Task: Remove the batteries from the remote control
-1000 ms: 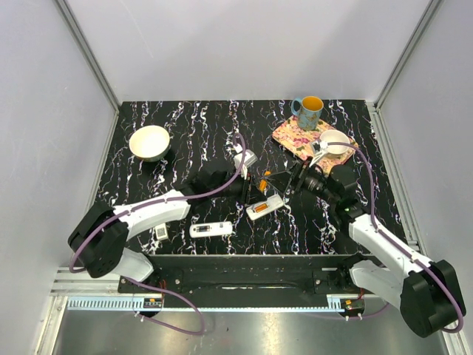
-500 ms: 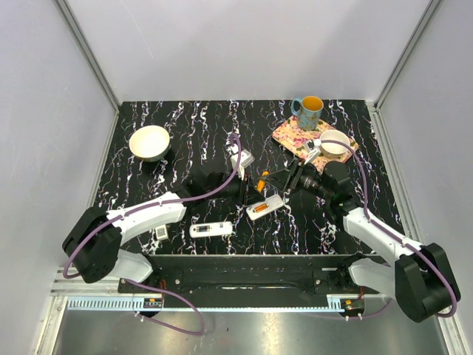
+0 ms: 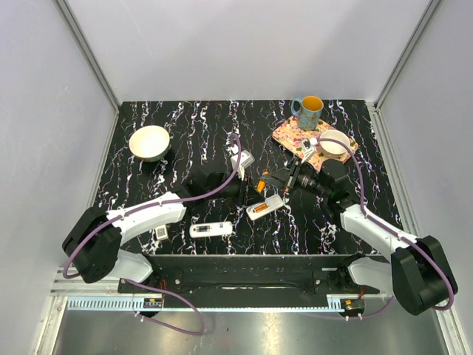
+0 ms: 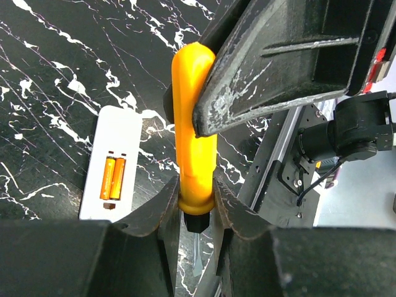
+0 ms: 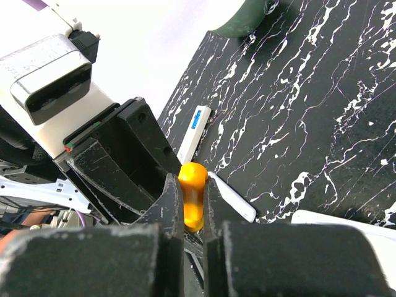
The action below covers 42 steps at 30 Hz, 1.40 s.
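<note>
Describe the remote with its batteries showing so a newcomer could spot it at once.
At the middle of the black marbled table, a white remote lies slantwise. Its open back shows two orange batteries; the white remote nearer the front edge shows none.

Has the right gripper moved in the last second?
Yes. The right gripper has slid left, away from the floral mat, closing on the orange-handled tool.

My left gripper and right gripper are both clamped on the orange-handled tool, leaving a small gap between them. The open remote lies on the table just by them, its batteries bare from above. A second remote lies near my left arm. A bowl blocks the far left, the mug and mat the far right
</note>
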{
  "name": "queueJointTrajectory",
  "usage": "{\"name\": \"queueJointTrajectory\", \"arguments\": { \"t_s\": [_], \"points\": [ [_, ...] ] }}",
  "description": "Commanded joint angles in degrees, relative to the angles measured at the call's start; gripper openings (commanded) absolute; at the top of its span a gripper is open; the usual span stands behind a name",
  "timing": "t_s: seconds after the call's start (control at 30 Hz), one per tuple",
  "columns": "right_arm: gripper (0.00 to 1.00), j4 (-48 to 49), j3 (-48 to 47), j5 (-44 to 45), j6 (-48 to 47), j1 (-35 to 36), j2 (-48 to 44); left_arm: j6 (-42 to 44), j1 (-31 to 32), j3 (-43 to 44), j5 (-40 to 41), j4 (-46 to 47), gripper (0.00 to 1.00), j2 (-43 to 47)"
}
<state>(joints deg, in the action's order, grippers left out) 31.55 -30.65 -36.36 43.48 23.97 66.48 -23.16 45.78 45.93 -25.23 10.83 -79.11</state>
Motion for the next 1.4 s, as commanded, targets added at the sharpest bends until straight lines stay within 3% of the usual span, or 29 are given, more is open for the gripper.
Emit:
{"name": "queueJointTrajectory", "arguments": {
  "t_s": [0.0,0.03,0.07,0.17,0.27,0.47,0.63,0.97,1.37],
  "points": [
    [0.0,0.81,-2.04,-1.44,-1.2,0.56,-1.52,0.83,0.28,1.35,1.76,1.13,0.04,0.8],
    [0.0,0.01,-2.13,-0.74,-1.73,0.56,-1.87,0.83,0.28,1.35,2.55,0.78,0.3,0.97],
    [0.0,-0.69,-2.13,-0.38,-2.17,0.56,-2.4,0.75,0.28,1.44,2.73,0.51,0.43,1.15],
    [0.0,-3.6,-1.78,2.16,-4.98,0.56,-3.98,0.83,0.01,0.65,3.87,0.24,0.67,2.38],
    [0.0,-6.93,-1.16,6.2,-9.02,0.56,-5.82,0.83,-0.69,-1.1,5.89,-0.19,0.77,4.22],
    [0.0,-13.35,0.94,19.64,-16.67,0.56,-10.04,3.82,-1.66,-2.43,12.3,-6.85,0.8,4.5],
    [0.0,-11.08,3.84,29.94,-19.84,0.56,-11.55,6.1,-1.57,-1.99,17.31,-9.95,0.8,-0.51],
    [0.0,7.89,8.15,21.86,-24.23,0.56,-3.56,10.5,2.46,-0.14,21.1,-6.53,0.75,-11.76],
    [0.0,13.71,7.54,19.92,-25.38,0.56,3.04,14.1,4.84,-0.32,17.68,-0.64,0.75,-18.79]
  ]
}}
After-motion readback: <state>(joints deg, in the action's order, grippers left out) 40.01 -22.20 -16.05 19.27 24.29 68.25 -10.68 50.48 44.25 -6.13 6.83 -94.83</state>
